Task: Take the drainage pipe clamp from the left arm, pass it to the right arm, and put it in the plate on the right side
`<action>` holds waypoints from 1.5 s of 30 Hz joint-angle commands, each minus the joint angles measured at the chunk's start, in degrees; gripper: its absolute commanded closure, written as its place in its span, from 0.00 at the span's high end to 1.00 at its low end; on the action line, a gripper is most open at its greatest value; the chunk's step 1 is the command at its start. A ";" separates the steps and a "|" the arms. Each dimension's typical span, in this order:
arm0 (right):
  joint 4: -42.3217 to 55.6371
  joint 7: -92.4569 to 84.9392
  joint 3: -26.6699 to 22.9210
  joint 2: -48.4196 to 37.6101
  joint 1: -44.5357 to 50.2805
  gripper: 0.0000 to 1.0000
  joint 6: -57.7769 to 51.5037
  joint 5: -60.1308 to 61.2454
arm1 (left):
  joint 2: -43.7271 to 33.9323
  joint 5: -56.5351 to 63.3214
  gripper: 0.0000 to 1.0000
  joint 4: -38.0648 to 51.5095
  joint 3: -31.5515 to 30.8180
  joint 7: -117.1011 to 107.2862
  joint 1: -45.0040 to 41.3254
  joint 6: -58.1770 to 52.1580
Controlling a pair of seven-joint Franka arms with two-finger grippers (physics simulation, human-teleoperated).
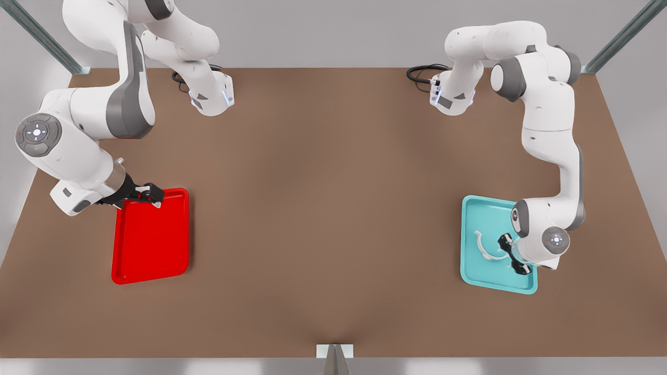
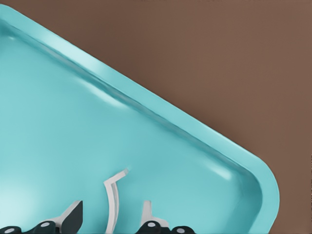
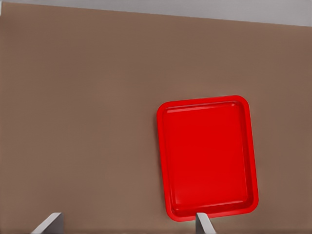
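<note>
The left gripper [image 1: 513, 255] hangs spread-fingered over the teal tray [image 1: 471, 237], straddling one end of the drainage pipe clamp [image 1: 487, 249] lying inside. The right gripper [image 1: 151, 195], open and empty, waits well apart above the red plate [image 1: 151, 250].
</note>
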 commanded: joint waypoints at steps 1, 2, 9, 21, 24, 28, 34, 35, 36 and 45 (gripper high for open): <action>0.09 -0.18 0.00 -0.04 0.00 1.00 -0.05 0.02 | 0.05 -1.00 0.65 0.05 -0.01 -6.89 0.07 0.83; 0.09 -0.18 0.00 -0.04 0.00 1.00 -0.05 0.02 | 0.14 -1.09 0.64 0.14 -0.01 -6.36 0.42 0.83; 0.00 -0.18 -0.09 -0.13 0.00 1.00 0.04 0.11 | 0.84 -1.09 0.58 0.40 -0.01 -6.19 0.42 1.18; 0.00 -0.27 -0.09 -0.04 0.00 1.00 0.04 0.11 | 1.28 -1.09 0.21 0.40 -0.01 -3.73 0.42 2.06; 0.00 -0.27 -0.09 -0.04 -0.09 1.00 0.04 0.11 | 1.72 -1.09 0.21 0.49 -0.01 -3.73 0.42 2.67; 0.09 -0.27 -0.09 -0.04 -0.09 1.00 0.04 0.11 | -1.53 -1.96 0.21 1.28 -0.54 2.42 0.78 -1.37; 0.09 -0.27 -0.09 -0.04 -0.09 1.00 0.04 0.11 | -6.19 -15.85 0.21 10.86 -0.45 2.00 -3.35 -21.41; 0.09 0.08 0.00 -0.04 0.09 1.00 0.04 0.02 | -7.42 -17.34 0.21 10.95 -0.54 -5.47 -6.34 -21.50; 0.70 0.26 0.17 -0.04 0.44 1.00 0.30 0.02 | -7.77 -18.40 0.21 11.82 -0.54 -13.20 -9.15 -21.58; 22.41 19.06 8.96 17.71 9.49 1.00 4.52 3.71 | -8.56 -21.39 0.21 17.10 -9.94 -69.46 -21.72 -14.38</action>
